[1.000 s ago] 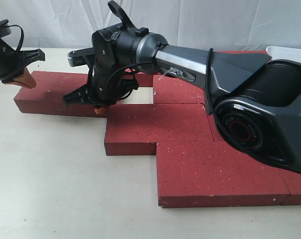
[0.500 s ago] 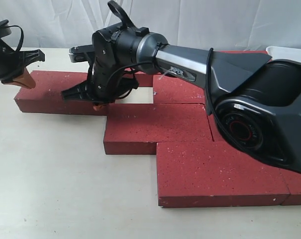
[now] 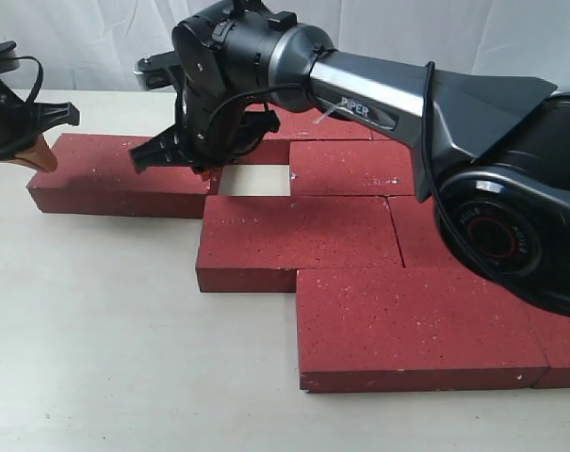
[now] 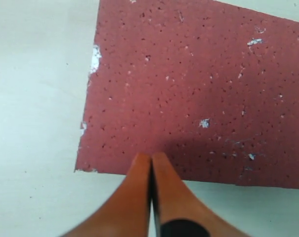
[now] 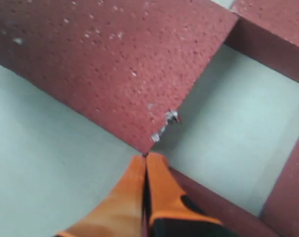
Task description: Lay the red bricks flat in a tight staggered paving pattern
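Pale cream table (image 3: 96, 358) fills the foreground, with a white curtain (image 3: 96, 38) hanging behind it. The right arm (image 3: 482, 160), black with a silver forearm, takes up the right side of the exterior view and reaches across the middle towards the left.

Below it the red bricks (image 3: 346, 168) lie flat in stepped rows with their long sides touching. The front brick (image 3: 407, 325) sits nearest the camera. The middle brick (image 3: 299, 240) lies against its far side, shifted to the left. The left-end brick (image 3: 115, 174) lies further back and further left again, and its near right corner meets the middle brick. More bricks run along the back and the right, partly hidden by the arm. A rectangular gap (image 3: 254, 181) of bare table shows between the left-end brick, the middle brick and the back rows.

The right gripper (image 5: 146, 165) hangs over the right end of the left-end brick, at the corner that borders the gap. Its orange fingers (image 5: 161, 190) are pressed together with nothing between them; the tips do not touch the brick. The left gripper (image 4: 151, 165) is at the far left end of the same brick, its orange fingers (image 4: 132, 197) likewise closed and empty, with the tips over the brick's edge.

Small white chips (image 5: 168, 118) mark the corner by the gap.
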Robot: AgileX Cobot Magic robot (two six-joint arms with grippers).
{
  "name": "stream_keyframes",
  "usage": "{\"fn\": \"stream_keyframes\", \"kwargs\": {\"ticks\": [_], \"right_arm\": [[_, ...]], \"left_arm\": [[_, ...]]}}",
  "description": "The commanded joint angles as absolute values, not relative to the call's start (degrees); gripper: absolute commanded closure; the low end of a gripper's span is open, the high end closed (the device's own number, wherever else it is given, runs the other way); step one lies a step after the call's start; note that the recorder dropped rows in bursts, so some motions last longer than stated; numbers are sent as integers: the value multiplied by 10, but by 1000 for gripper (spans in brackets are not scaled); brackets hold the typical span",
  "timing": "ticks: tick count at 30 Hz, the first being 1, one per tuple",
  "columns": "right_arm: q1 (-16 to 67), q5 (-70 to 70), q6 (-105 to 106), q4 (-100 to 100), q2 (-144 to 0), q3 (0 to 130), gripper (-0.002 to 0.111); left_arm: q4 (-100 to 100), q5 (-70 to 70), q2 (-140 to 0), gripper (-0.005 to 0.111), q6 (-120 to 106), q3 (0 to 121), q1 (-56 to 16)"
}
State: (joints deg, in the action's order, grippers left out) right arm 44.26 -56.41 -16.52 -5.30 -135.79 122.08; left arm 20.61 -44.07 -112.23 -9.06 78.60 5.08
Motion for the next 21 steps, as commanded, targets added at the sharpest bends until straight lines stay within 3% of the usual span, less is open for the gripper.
{"fn": "stream_keyframes", "kwargs": {"ticks": [1,6,21], "right_arm": [[440,-636,-146,-79,-1354,1220,109],[440,-697,-85,-59,-1355,1220,109],[440,-700,-33,-57,-1385,1220,109]], "left_arm": [[195,-437,-1116,107,-88,782,51],[196,-437,-1116,107,-88,782,51],[197,-428,-1116,107,-88,782,51]]}}
